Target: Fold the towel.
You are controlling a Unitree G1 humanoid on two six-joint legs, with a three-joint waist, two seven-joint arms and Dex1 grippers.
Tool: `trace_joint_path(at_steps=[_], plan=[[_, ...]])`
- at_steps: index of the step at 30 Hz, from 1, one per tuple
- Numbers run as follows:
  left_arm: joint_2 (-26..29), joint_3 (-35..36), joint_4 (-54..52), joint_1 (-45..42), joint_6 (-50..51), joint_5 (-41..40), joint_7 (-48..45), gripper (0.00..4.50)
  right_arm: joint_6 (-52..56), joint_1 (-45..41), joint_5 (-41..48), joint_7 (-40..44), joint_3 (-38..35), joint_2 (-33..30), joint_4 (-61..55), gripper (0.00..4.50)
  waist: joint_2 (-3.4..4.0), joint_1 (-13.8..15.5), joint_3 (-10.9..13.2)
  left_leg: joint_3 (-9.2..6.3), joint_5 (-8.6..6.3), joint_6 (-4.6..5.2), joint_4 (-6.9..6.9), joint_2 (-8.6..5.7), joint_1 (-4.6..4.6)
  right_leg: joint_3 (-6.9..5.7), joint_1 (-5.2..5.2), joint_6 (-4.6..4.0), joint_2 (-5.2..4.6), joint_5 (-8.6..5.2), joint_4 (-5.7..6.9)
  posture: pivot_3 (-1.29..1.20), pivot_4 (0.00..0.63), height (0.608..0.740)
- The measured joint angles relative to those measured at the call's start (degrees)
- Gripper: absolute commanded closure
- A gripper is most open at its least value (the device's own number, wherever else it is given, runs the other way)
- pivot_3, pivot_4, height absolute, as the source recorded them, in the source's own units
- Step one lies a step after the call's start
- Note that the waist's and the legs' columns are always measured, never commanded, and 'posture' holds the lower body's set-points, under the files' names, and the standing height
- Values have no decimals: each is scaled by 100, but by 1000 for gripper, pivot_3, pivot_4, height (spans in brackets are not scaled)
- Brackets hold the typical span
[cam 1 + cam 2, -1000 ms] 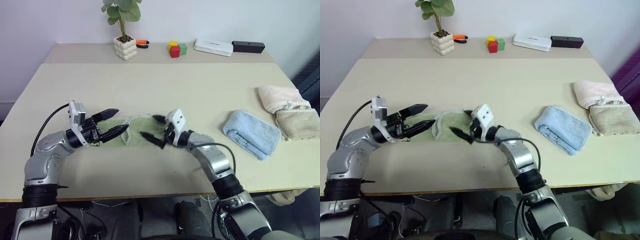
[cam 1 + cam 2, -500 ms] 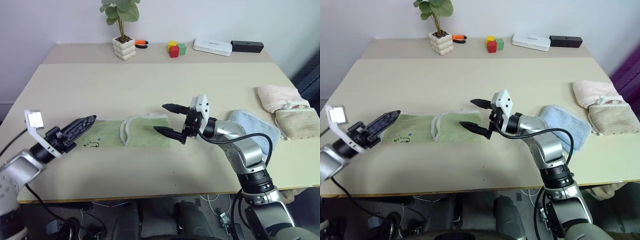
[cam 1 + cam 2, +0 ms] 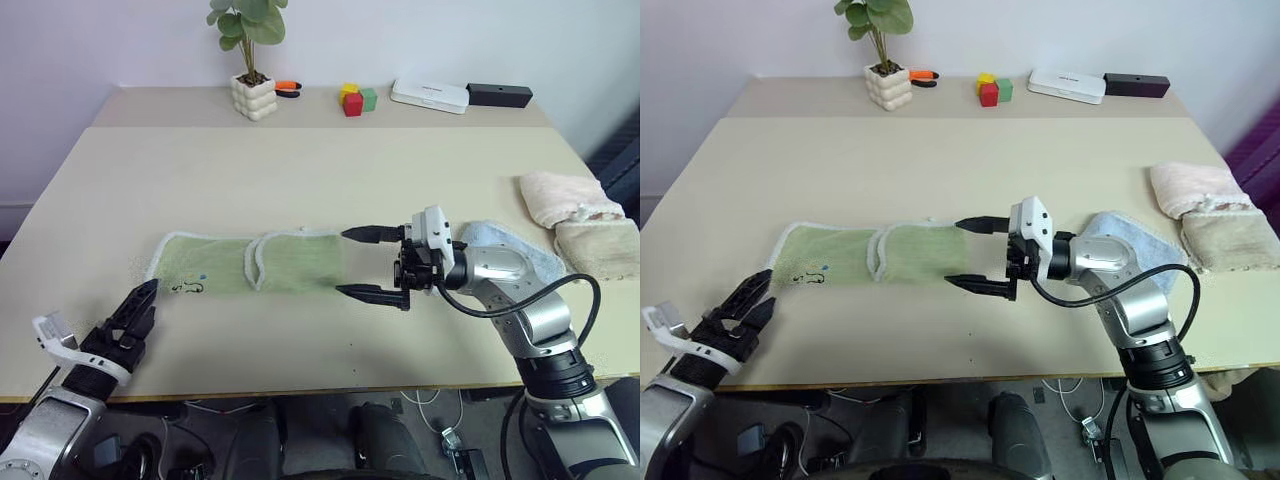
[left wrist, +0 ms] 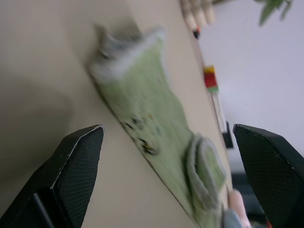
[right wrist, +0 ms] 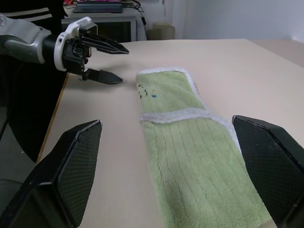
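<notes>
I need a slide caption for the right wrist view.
Green towel lying flat between open right end effector and open left end effector.

Soft, even light falls from above, bright without glare on the matte table [image 3: 300, 170]. Shadows are faint: a pale one lies under the right gripper [image 3: 375, 263] near the table's middle, another beside the left gripper [image 3: 135, 318] at the front left corner. The head views are sharp. The left wrist view is blurred, the towel [image 4: 156, 123] smeared; the right wrist view is crisp.
</notes>
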Motion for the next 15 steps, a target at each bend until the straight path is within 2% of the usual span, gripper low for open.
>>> trace_joint_path(at_steps=[7,10,15], plan=[[225,-181,509,-578,-134,73,287,0,-35,14,-53,-148,5,35,1,29,4,-1,-2,2,0,1,-1,-5,2,-2,3,0,-17,0,0,0,150,735],[380,-324,649,-717,-21,86,292,830,-37,41,-111,-234,12,58,-2,0,5,0,-3,3,0,2,-1,-9,2,-2,4,0,-22,0,0,0,150,735],[427,-563,1062,-991,186,16,458,3305,-51,64,-192,-342,27,89,-7,0,4,2,-2,4,-2,5,0,-13,0,-2,5,0,-28,0,-1,0,150,735]])
